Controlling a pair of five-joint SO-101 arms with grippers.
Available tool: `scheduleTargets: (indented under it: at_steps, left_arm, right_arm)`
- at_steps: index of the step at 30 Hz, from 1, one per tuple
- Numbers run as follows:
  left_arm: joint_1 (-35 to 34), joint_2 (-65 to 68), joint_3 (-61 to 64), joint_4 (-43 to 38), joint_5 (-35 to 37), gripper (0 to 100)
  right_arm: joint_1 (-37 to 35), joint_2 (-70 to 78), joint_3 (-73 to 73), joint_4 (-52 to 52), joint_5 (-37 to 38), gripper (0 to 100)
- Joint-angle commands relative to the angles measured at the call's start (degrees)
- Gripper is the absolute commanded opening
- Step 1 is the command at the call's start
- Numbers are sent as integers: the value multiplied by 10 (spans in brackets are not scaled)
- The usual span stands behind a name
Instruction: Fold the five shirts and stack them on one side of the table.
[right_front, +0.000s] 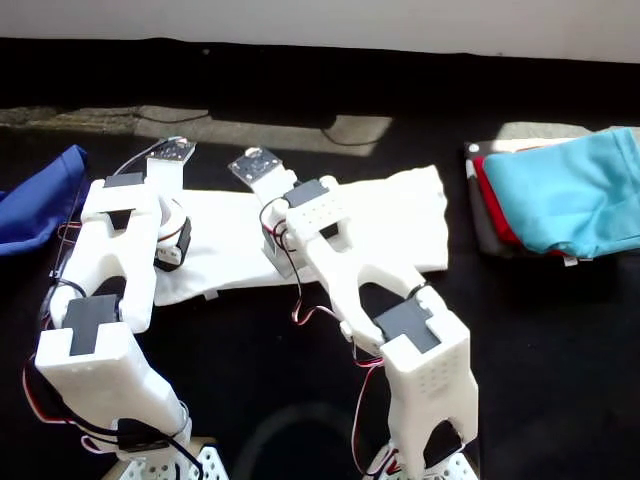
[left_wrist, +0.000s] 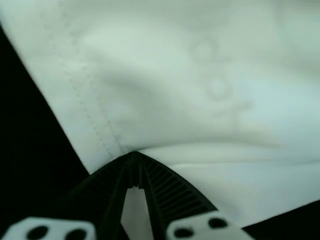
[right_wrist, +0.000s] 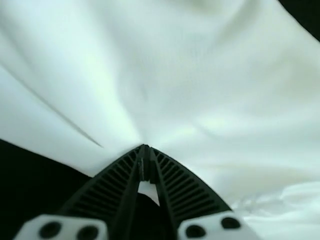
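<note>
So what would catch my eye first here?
Two white arms bent over a white shirt spread across the middle of the black table, with the left gripper and right gripper each shut on its edge. At the table's right is a stack topped by a teal shirt; a blue shirt lies at the left edge.

The white shirt (right_front: 400, 215) is matt cloth; the left end effector (left_wrist: 134, 156) is ribbed black plastic
</note>
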Motion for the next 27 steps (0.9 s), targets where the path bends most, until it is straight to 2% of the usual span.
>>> scheduleTargets:
  at_steps: [1, 5, 8, 11, 14, 18, 22, 27]
  left_arm:
    - [5, -2, -2, -26, 3, 10]
    - [7, -30, -23, -12, 4, 10]
    - [8, -93, -67, 61, 24, 13]
    - [6, -153, -113, 125, 70, 16]
    - [4, -169, -121, 143, 94, 88]
    - [-29, -117, -120, 141, 176, 226]
    - [-73, -36, -157, 140, 215, 230]
    - [-79, 38, -224, 140, 215, 230]
  right_arm:
    - [0, -43, -29, 8, -4, 5]
    - [32, -115, -93, 32, -4, 5]
    - [73, -165, -145, 79, -4, 11]
    - [110, -198, -183, 149, -4, 99]
    - [141, -221, -204, 214, 8, 191]
    - [167, -248, -204, 267, 63, 167]
    - [191, -276, -204, 309, 73, 159]
    - [239, -304, -203, 338, 73, 159]
